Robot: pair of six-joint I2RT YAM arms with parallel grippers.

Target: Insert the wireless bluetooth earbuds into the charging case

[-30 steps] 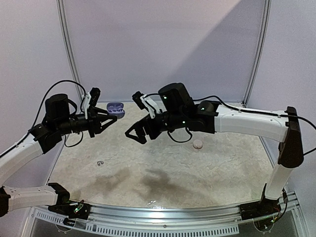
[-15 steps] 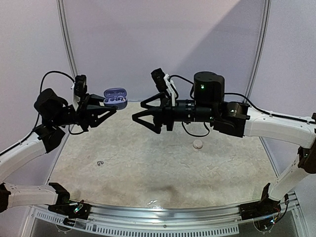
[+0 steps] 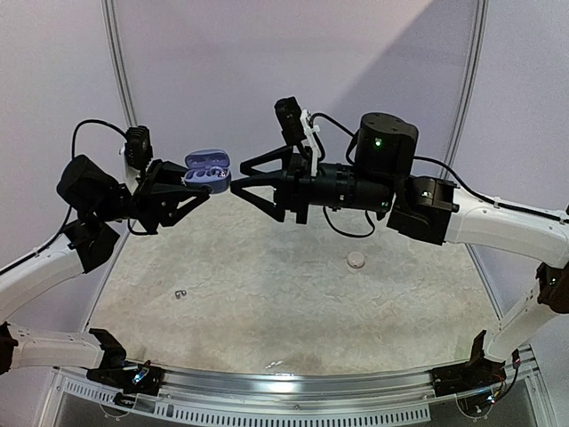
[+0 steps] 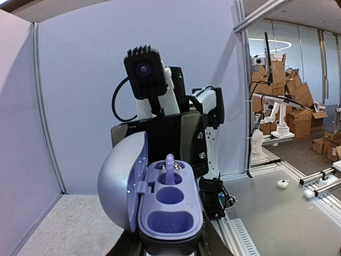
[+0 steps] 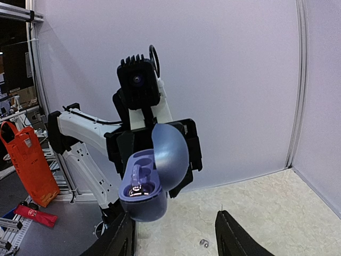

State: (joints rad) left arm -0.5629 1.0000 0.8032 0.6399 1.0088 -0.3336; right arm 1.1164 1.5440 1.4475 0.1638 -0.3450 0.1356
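My left gripper (image 3: 197,184) is shut on the base of an open purple charging case (image 3: 207,169) and holds it high above the table. In the left wrist view the case (image 4: 170,213) faces up with its lid (image 4: 121,176) swung left. A purple earbud with shiny bits (image 4: 169,166) sits in the far socket, and the near sockets are bare. My right gripper (image 3: 238,178) is open and empty, with its tips just right of the case. The right wrist view shows the case (image 5: 146,192) beyond the tip of the left finger. Two tiny earbud pieces (image 3: 180,294) lie on the table at the left.
A small whitish round object (image 3: 356,260) lies on the speckled table right of centre. The earbud pieces also show in the right wrist view (image 5: 203,244). White walls and corner posts enclose the back and sides.
Both arms have risen. My left gripper has lifted the case upward. My right gripper has swung level and moved up to the case.
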